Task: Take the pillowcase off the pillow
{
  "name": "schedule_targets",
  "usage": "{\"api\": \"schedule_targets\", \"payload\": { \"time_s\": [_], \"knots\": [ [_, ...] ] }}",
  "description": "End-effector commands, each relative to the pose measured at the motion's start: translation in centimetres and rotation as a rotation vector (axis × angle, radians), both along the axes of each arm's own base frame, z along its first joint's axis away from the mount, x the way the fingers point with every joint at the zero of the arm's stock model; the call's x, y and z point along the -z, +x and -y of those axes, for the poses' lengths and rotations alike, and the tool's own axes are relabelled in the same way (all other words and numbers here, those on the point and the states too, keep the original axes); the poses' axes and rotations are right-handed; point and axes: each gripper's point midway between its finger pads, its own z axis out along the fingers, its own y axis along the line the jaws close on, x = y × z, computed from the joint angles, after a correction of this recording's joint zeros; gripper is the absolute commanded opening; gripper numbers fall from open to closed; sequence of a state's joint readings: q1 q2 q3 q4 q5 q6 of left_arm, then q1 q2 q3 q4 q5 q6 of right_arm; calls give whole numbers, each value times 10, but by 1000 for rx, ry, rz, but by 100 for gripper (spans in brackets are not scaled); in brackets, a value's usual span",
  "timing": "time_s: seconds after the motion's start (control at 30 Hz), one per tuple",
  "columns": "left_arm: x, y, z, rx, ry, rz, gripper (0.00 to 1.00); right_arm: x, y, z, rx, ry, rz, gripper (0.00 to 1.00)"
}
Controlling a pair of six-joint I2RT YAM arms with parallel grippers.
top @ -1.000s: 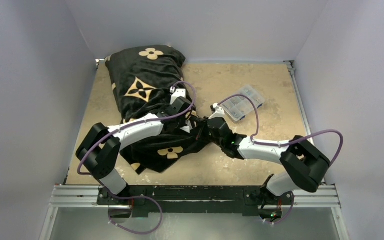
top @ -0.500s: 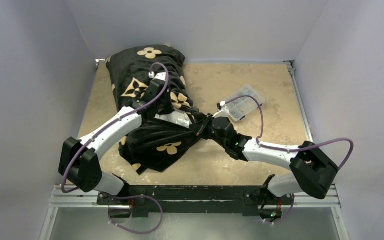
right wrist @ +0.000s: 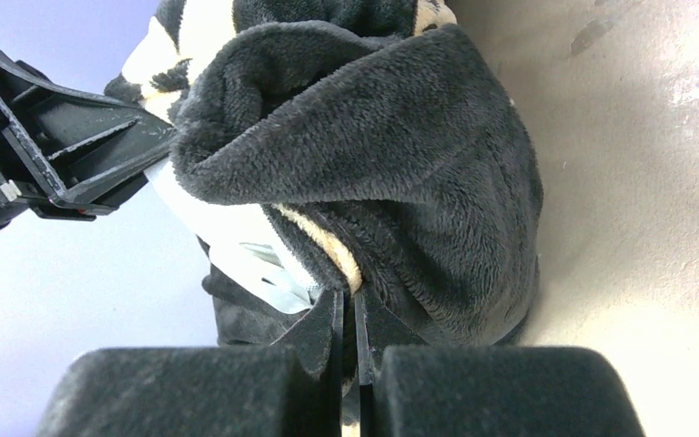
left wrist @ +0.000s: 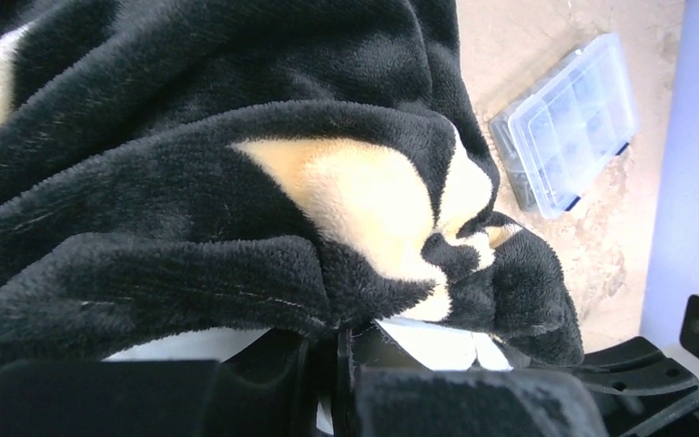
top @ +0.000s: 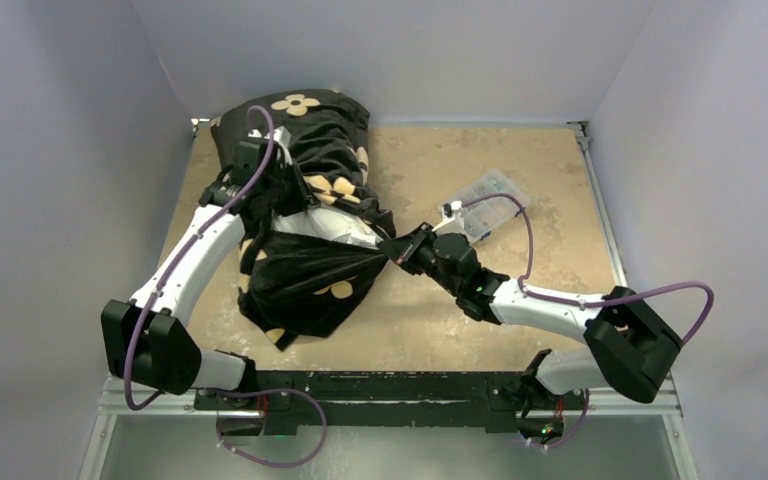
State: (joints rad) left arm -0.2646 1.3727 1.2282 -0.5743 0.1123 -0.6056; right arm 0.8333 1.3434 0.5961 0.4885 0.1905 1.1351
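Black plush with tan flower and star motifs, the pillowcase (top: 305,280) lies bunched along the left side of the counter (top: 524,340), from the far left corner down toward the near edge. Its pile is rumpled into deep folds. About midway along, the fabric is gathered back, so a strip of the white pillow (top: 332,228) shows between two dark heaps. The left gripper (left wrist: 341,344) sits at that gathered edge, its jaws closed to a thin slit on a fold of the plush, with white showing just under the fold. The right gripper (right wrist: 347,320) reaches in from the middle of the counter and is pinched tight on the cover's hem, where the cloth stands in a taut point. A clear compartment box (top: 487,204) lies apart, right of centre toward the far edge.
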Motion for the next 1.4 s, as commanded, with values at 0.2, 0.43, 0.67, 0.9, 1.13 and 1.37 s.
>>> {"api": "schedule_targets", "payload": {
  "time_s": [0.2, 0.43, 0.67, 0.9, 1.13, 1.37],
  "knots": [
    [-97, 36, -124, -346, 98, 331, 0, 63, -1, 74, 189, -200, -150, 0],
    [-104, 22, -158, -460, 115, 359, 0, 56, 8, 83, 213, -191, -143, 0],
    [-114, 15, -164, -478, 107, 384, 0, 35, 32, 105, 232, -198, -55, 0],
    [-113, 20, -109, -226, -5, 407, 0, 6, 52, 85, 133, -274, 84, 9],
    [-102, 25, -10, 9, -55, 375, 0, -31, 43, 77, 36, -294, 211, 52],
    [-89, 42, 76, 106, -120, 362, 3, -76, 10, 61, -47, -254, 320, 81]
  ]
}}
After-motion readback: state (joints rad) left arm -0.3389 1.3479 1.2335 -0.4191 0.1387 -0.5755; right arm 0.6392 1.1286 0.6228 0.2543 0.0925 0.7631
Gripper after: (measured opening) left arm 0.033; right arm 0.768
